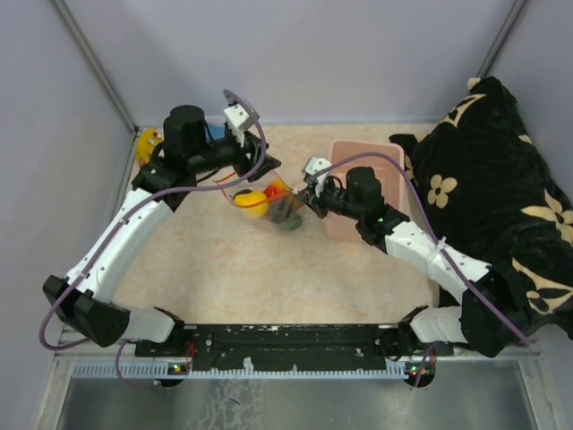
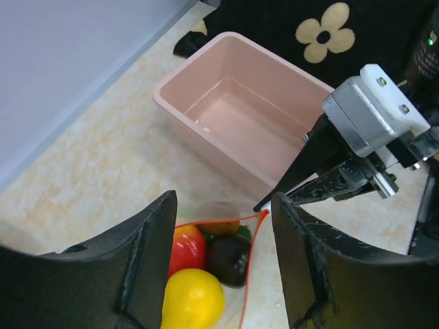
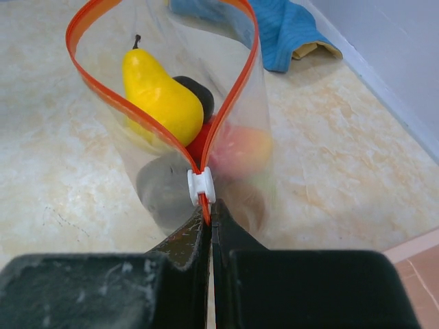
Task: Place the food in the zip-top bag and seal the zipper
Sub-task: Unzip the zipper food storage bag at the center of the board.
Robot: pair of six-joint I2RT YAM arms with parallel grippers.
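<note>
Several fruits are being held in the bag, its zipper being clamped by the right pincer, left pincer apart.

The top external camera looks down from behind the arm bases over the whole beige marbled table, while both wrist cameras look closely from opposite sides at the clear thin plastic bag, which all three share

Mouth: zipper loop gapes wide, room inside (food fills the bottom).
My right: pink tub blocks, just beside my right gripper.
</note>
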